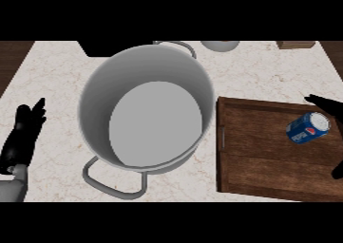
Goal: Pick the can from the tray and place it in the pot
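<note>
**On the tray: can lying beside an open right hand**

From the head view, looking steeply down, a pale marbled table [54, 71] fills most of the picture. At its middle stands a large grey pot [149, 107], round-walled and deep, with a light grey floor showing inside and nothing in it. One loop handle juts toward the lower edge at the pot's near side, and another shows at its far rim.

Just to the right of the pot lies a brown wooden tray [265, 171], its left edge close beside the pot's wall, with a thin metal handle on that edge. On the tray's upper right part rests the can [308, 127], blue with a red and white mark, lying tilted with its silver top toward the upper right. It is well apart from the pot.

The right hand [333, 107] comes in at the picture's right edge, mostly cut off. Its dark fingers [315, 100] reach out straight just above the can, and another dark part shows lower at the edge, so the hand is spread wide on either side of the can without closing on it. Whether any part touches the can I cannot tell.

The left hand [23, 135] rests at the left edge on the table, fingers straight and pointing up, holding nothing, well apart from the pot.

Along the far edge sit a pale round object [219, 45] and a small brown block [296, 44], both partly cut off.
</note>
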`<state>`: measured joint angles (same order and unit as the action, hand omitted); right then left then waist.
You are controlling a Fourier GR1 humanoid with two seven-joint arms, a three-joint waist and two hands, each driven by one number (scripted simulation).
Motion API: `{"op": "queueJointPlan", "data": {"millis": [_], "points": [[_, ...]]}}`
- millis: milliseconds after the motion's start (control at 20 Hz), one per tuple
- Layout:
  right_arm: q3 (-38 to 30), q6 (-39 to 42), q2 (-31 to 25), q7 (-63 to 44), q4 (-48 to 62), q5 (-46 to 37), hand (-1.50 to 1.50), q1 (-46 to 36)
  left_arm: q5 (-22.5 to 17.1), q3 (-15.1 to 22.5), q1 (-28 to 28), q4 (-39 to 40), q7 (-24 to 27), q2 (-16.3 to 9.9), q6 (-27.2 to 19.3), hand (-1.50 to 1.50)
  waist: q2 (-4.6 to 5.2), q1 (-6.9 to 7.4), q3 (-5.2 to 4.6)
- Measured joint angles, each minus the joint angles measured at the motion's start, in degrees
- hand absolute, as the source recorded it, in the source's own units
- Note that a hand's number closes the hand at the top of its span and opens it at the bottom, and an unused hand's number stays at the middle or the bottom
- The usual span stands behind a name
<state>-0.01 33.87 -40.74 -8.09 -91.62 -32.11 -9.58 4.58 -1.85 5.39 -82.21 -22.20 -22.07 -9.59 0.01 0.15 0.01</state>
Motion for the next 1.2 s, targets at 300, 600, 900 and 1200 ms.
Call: {"op": "queueJointPlan", "data": {"millis": [300,600,900,1200], "points": [[1.3,-3.0,3.9,2.1,3.7,-6.3,-1.5,-1.2,1.0,-1.6,0.1,0.2,0.5,0.8,1.5,0.0,0.01,0.02,0.01],[0.4,-1.7,5.3,3.6,8.5,-10.1,-1.5,-3.2,2.1,-3.2,0.0,0.0,0.5,1.5,2.9,0.0,0.0,0.02,-0.02],[0.1,-2.2,7.7,5.3,13.9,-13.9,-1.5,-5.3,2.9,-4.6,0.0,-0.5,0.4,2.2,4.6,0.0,0.01,0.04,-0.01],[-0.9,-3.6,9.9,7.4,18.3,-16.3,-1.5,-6.7,3.8,-6.1,0.7,1.3,1.9,3.1,5.4,0.0,-0.08,0.0,-0.13]]}}
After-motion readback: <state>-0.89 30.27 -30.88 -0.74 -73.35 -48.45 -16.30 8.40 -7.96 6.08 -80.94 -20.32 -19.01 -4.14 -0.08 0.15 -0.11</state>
